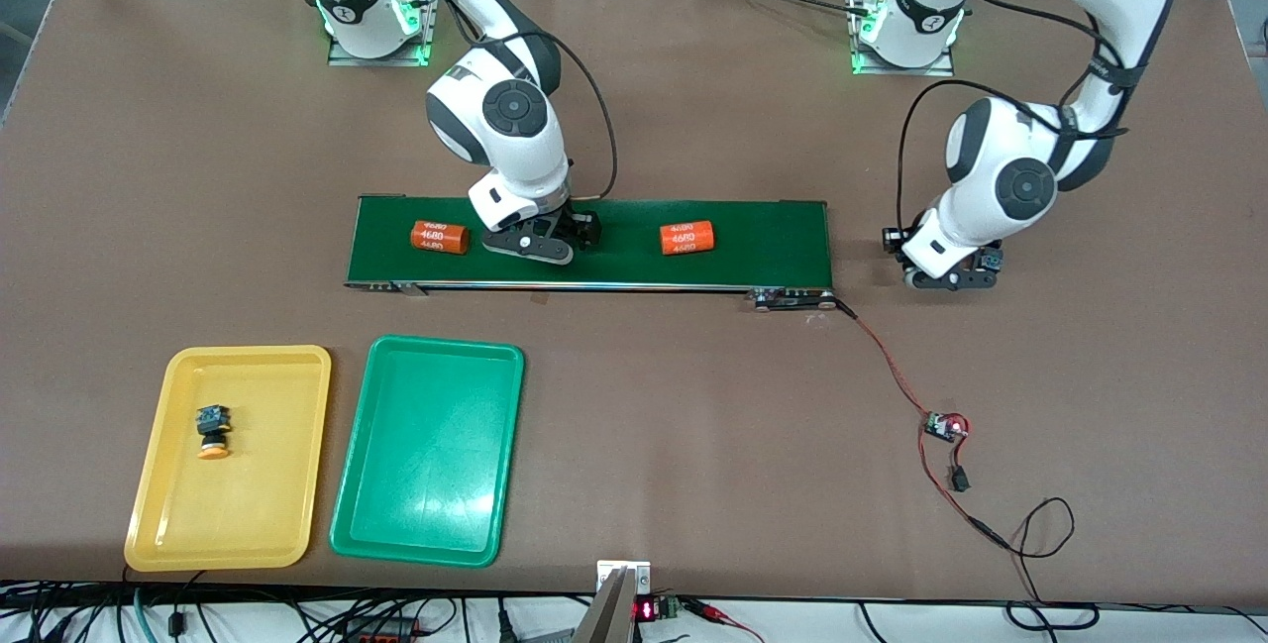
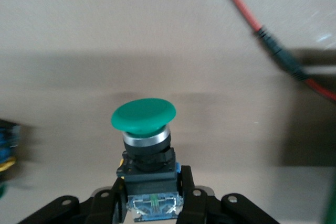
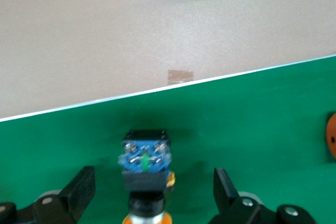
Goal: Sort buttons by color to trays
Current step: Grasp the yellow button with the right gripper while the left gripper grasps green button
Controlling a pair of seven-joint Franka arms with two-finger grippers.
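Note:
My left gripper (image 2: 152,199) is shut on the black-and-blue body of a green-capped button (image 2: 144,116), low over the bare table just off the belt's end by the left arm (image 1: 953,271). Over the middle of the belt, my right gripper (image 3: 153,191) stands open. An orange-capped button (image 3: 146,162) lies on the belt between its fingers (image 3: 82,188), touching neither. The hand (image 1: 573,235) hides that button in the front view. Another orange-capped button (image 1: 212,430) lies in the yellow tray (image 1: 248,514). Beside it, the green tray (image 1: 426,494) holds nothing.
Two orange cylinders (image 1: 439,237) (image 1: 686,238) with white print lie on the dark green conveyor belt (image 1: 773,237), one on each side of the right hand. A red-and-black wire (image 1: 892,366) runs from the belt's end to a small circuit board (image 1: 944,427).

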